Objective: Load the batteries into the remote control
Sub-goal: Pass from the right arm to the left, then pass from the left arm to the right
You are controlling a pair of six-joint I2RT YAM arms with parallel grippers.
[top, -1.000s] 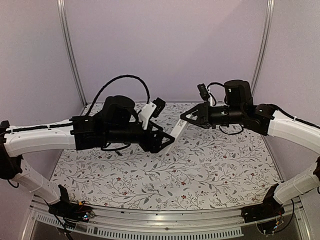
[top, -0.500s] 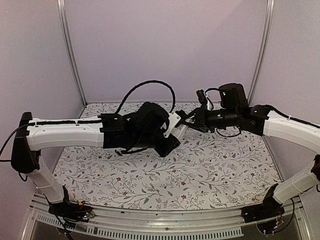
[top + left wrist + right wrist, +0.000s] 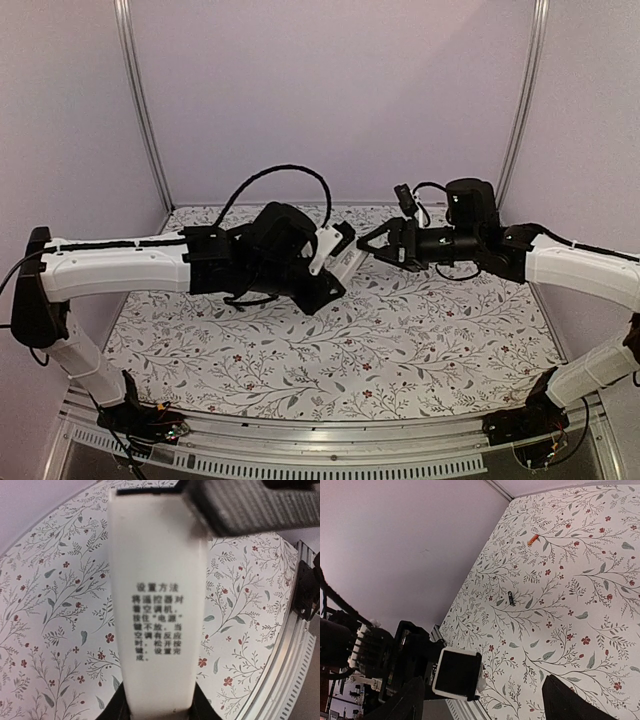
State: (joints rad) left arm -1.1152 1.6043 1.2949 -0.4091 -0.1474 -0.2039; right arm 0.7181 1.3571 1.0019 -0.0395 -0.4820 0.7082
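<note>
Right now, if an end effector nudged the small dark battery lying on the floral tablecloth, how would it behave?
The battery is a thin cylinder lying on its side, so a sideways nudge would probably roll it. It looks tiny, so it is likely light and easily flicked away. The floral tablecloth under it looks flat, so little would stop it.

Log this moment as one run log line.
left gripper: shut on remote control | right gripper: open | battery: lying on table
</note>
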